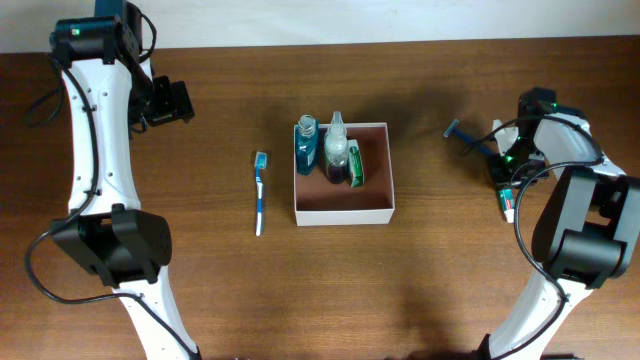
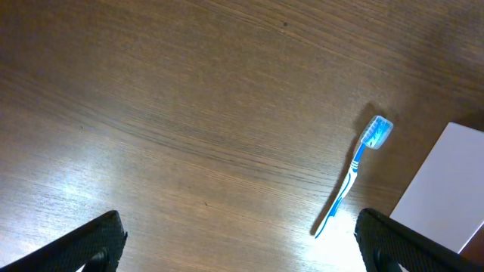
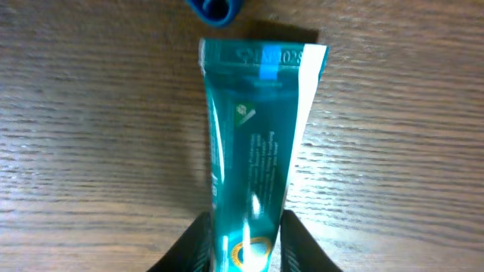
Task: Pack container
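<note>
A: Pinching anything, right gripper (image 3: 243, 245)?
B: Yep. Fingers pressed on both sides of a teal tube (image 3: 253, 136) lying flat on the table (image 3: 91, 151).
A: Left gripper (image 2: 242, 249)?
B: Spread wide, nothing btwn, above bare wood near a blue toothbrush (image 2: 349, 177).
A: Where's the container (image 1: 343, 214)?
B: Mid-table, toothbrush just left of it. Bottles (image 1: 322, 150) & a green packet (image 1: 356, 165) crowd its left half.

No text is legible. The teal tube (image 3: 249, 151) carries lines of small white print and stamped characters on its crimped far end, all too blurred to make out.
</note>
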`<state>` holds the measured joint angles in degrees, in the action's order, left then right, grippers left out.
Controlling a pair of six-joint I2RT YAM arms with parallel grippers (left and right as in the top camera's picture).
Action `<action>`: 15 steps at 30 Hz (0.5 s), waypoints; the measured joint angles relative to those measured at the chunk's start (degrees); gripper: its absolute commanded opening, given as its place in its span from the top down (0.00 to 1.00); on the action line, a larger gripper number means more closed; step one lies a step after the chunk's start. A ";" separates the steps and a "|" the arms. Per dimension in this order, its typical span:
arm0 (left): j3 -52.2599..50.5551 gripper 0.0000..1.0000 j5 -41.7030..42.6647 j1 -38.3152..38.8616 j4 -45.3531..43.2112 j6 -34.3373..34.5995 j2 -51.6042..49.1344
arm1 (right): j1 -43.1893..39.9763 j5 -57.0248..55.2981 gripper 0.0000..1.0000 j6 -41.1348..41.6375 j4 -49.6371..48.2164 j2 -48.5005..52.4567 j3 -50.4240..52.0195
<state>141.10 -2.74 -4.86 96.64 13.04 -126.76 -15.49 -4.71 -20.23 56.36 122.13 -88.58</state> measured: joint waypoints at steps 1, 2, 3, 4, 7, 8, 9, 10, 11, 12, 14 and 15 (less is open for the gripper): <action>0.00 0.01 0.00 0.00 0.00 0.00 0.00 | 0.00 0.00 0.79 0.46 0.55 0.00 -0.74; 0.00 0.01 0.00 0.00 0.00 0.00 0.00 | 0.00 0.02 0.80 1.05 1.27 0.00 -1.95; 0.00 0.01 0.00 0.00 0.00 0.00 0.00 | 0.02 0.02 0.80 1.31 1.81 0.00 -2.82; 0.00 0.00 0.00 0.00 0.00 0.00 0.00 | 0.02 0.04 0.80 1.68 2.56 0.00 -4.00; 0.00 0.01 0.00 0.00 0.00 0.00 0.00 | 0.07 0.52 0.85 2.27 5.25 0.00 -7.91; 0.00 0.01 0.00 0.00 0.00 0.00 0.00 | 0.11 0.83 0.87 2.40 6.19 0.00 -9.29; 0.00 0.01 0.00 0.00 0.02 0.00 0.00 | 0.17 1.11 0.90 2.47 6.67 0.00 -10.32; 0.00 0.01 0.00 0.00 0.00 0.00 0.00 | 0.26 1.22 0.90 2.47 7.15 0.00 -11.32; 0.00 0.01 0.00 0.00 0.00 0.00 0.00 | 0.39 1.33 0.89 2.62 7.58 0.00 -12.22; 0.00 0.01 0.00 0.00 0.00 0.00 0.00 | 0.63 1.38 0.81 2.71 7.96 0.00 -13.03; 0.00 0.01 0.00 0.00 0.00 0.00 0.00 | 1.05 1.73 0.73 3.02 8.11 0.00 -13.70; 0.00 0.01 0.00 0.00 0.00 0.00 0.00 | 1.22 1.81 0.74 3.08 8.22 0.00 -13.70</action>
<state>141.10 -2.74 -4.86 96.64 13.04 -126.76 -14.26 -2.90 -17.15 64.58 122.13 -102.28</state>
